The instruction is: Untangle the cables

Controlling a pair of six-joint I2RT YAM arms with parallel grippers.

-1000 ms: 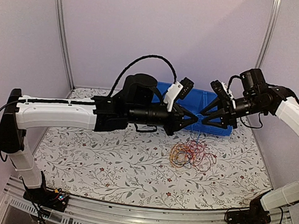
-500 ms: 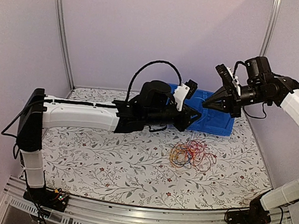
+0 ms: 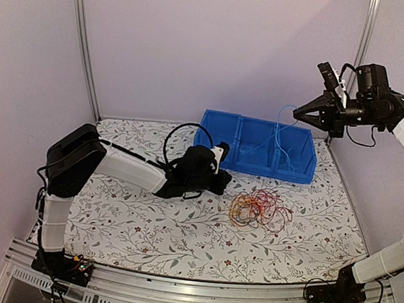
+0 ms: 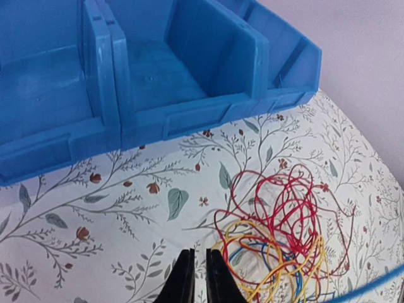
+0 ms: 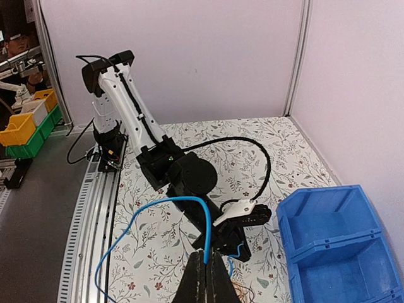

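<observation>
Dangling blue cable point(image 3: 279, 134) over bin point(image 3: 222, 128)

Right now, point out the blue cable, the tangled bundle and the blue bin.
blue cable point(image 5: 183, 199), right wrist view, top of its arc
tangled bundle point(image 3: 257, 207), top view, middle
blue bin point(image 3: 216, 120), top view, left rim

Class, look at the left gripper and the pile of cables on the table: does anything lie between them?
Nothing visible does. The left gripper, fingers almost closed, sits low beside the cables, with only bare floral tablecloth between. The blue bin stands farther back.
</observation>
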